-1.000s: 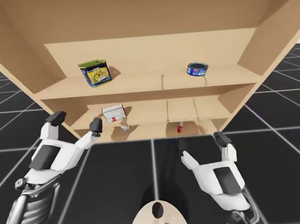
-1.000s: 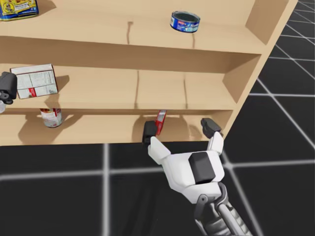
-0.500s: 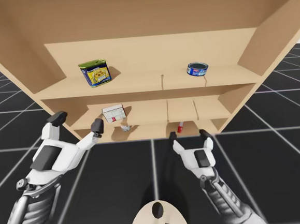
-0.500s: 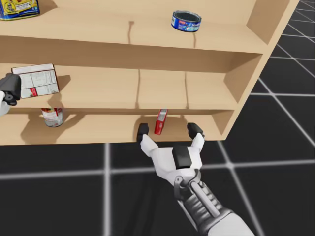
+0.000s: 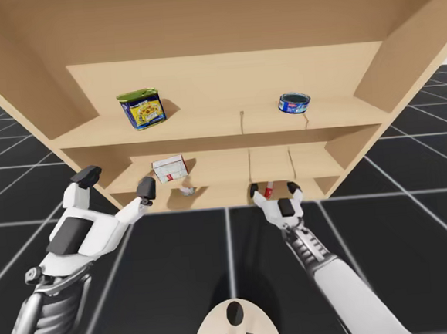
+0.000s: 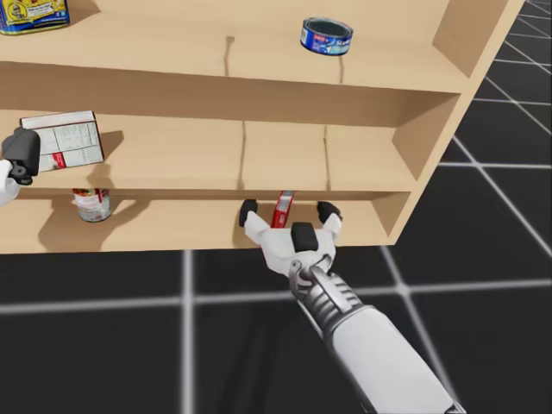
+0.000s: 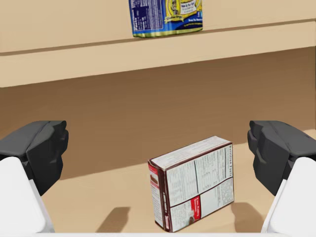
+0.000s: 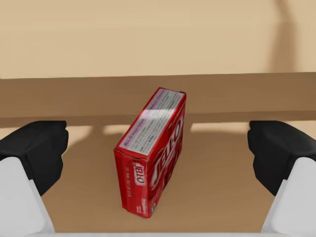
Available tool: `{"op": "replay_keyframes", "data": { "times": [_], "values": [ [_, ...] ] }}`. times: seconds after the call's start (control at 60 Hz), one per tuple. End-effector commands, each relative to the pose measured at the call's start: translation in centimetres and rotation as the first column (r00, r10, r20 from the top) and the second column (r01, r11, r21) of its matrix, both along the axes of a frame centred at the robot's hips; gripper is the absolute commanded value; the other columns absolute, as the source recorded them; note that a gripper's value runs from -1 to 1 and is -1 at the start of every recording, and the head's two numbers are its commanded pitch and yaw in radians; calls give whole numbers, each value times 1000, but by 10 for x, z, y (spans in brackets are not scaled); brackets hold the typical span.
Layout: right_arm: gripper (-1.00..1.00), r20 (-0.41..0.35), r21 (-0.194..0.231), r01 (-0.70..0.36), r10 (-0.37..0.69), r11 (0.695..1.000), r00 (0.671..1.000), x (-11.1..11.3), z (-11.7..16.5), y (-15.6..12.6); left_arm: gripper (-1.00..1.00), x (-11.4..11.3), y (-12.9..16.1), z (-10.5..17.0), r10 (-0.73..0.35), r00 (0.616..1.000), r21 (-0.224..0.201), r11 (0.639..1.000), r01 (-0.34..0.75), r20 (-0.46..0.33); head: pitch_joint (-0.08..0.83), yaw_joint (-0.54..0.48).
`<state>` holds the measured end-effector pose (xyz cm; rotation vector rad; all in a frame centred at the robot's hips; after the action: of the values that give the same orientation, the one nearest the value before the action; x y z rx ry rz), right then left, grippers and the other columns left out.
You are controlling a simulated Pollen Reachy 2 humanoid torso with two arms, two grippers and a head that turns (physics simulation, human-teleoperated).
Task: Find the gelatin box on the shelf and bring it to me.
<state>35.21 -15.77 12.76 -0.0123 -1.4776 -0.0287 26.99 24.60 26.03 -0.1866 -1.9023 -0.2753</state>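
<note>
The red box (image 8: 153,153) stands on its narrow side on the lowest board (image 6: 172,226) of the shelf (image 5: 400,52), close to the front edge and right of the middle. Its short end faces my right gripper (image 6: 288,211), and it is turned a little askew rather than square to the hand.

That gripper is spread wide at the front edge of the lowest board, holding nothing. In the right wrist view the box is straight ahead, in the gap between the two black fingertips (image 8: 34,148), with bare wood on either side of it, so neither finger touches it. In the head view the fingertips sit one on each side of the box. I cannot be sure how far they reach along its sides.

My left gripper (image 5: 117,182) is also spread wide and holds nothing. It hangs in front of the middle board (image 6: 285,164), and a white box (image 7: 195,182) stands there ahead of it, apart from both fingers.

On the top board (image 5: 205,123) are a blue and yellow tin (image 5: 141,109) on the left and a flat blue can (image 5: 294,102) on the right. A small red and white can (image 6: 90,205) stands on the lowest board, well apart from the red box, below the white box.
</note>
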Motion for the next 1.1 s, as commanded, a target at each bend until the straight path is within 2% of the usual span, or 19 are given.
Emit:
{"op": "replay_keyframes", "data": {
  "times": [0.017,0.167,0.183,0.2,0.217,0.233,0.267,0.283,0.333,0.55,0.633,0.75,0.85,1.1],
  "values": [
    [-1000,-84,121,-23,34,992,996,9,-13,38,-1000,-1,0,0,-1,1000,-1,1000,1,2,588,-217],
    [-967,-113,108,-75,87,991,990,11,-19,41,-1000,-2,0,1,-1,1000,-1,1000,1,4,589,-219],
    [-713,-113,104,-73,85,992,990,11,-19,41,-1000,-2,0,1,-2,1000,-1,1000,2,4,589,-219],
    [-145,-115,103,-76,88,992,989,10,-20,41,-1000,-2,0,1,-2,1000,-1,1000,2,4,590,-219],
    [320,-117,101,-74,85,992,989,10,-20,41,-1000,-2,0,1,-2,1000,0,1000,2,4,590,-219],
    [701,-118,97,-72,83,993,990,10,-21,42,-1000,-2,0,1,-3,1000,0,1000,3,4,590,-219],
    [848,-119,89,-71,81,994,990,10,-21,41,-1000,-2,-1,1,-3,1000,1,1000,3,4,591,-219],
    [1000,-121,83,-68,77,994,990,9,-22,41,-1000,-2,-1,1,-3,1000,1,1000,3,4,591,-220],
    [1000,-135,95,-67,79,993,988,9,-23,42,-1000,-2,-1,1,-3,1000,2,1000,3,4,591,-220],
    [1000,-108,77,-54,63,996,992,6,-19,38,-1000,-3,-1,1,-4,1000,2,1000,4,4,593,-224],
    [1000,-65,73,-47,52,996,997,4,-11,36,-1000,-3,-1,1,-3,1000,1,1000,3,5,594,-224],
    [1000,37,60,-37,35,997,999,-3,8,31,-1000,-3,-1,1,-2,1000,0,1000,2,7,594,-225],
    [1000,82,51,-32,28,998,996,-14,19,26,-1000,-3,-2,1,-3,1000,1,1000,3,7,596,-227],
    [1000,60,32,-49,47,998,997,-60,17,17,-1000,-4,-2,1,-6,1000,0,1000,6,10,597,-229]
  ]
}}
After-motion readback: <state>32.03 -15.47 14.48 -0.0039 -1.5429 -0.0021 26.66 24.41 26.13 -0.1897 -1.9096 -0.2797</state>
